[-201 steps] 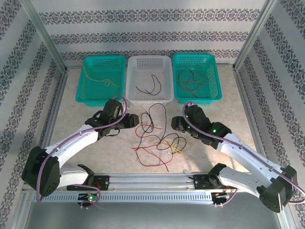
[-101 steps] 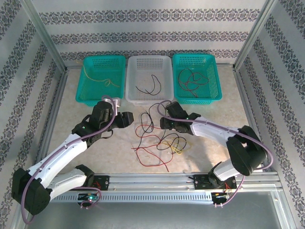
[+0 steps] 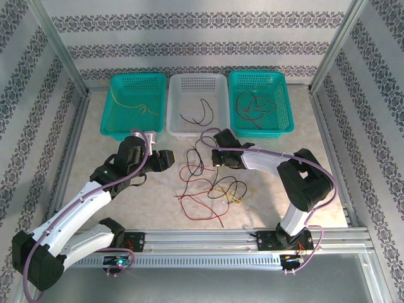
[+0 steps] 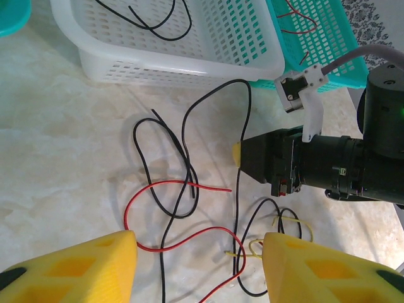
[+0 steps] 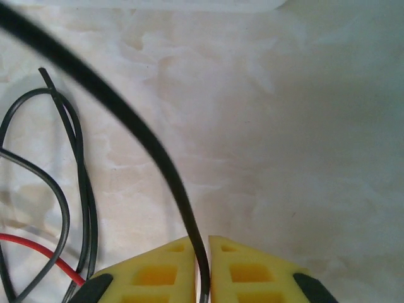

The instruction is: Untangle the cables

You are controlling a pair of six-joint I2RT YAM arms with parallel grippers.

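Observation:
The cables (image 3: 208, 186) lie in a loose tangle of red, black and yellow wires on the table between my two arms. My right gripper (image 5: 203, 246) is shut on a black cable (image 5: 183, 202) that arcs up and away to the left. From the top, the right gripper (image 3: 215, 159) sits at the tangle's upper right. My left gripper (image 4: 199, 268) hovers open beside the tangle, facing a red cable (image 4: 176, 181), the held black cable (image 4: 235, 202) and a yellow cable (image 4: 293, 218). The left gripper (image 3: 169, 159) is just left of the wires.
Three baskets stand at the back: a teal basket (image 3: 112, 107) with a yellow wire, a white basket (image 3: 197, 134) with a black wire, and a teal basket (image 3: 287, 107) with red and black wires. Aluminium frame rails run along the table's sides and front.
My right arm swung left to the tangle's upper part and its jaws closed on a black cable. The left arm drew back a little to the left, jaws a bit wider.

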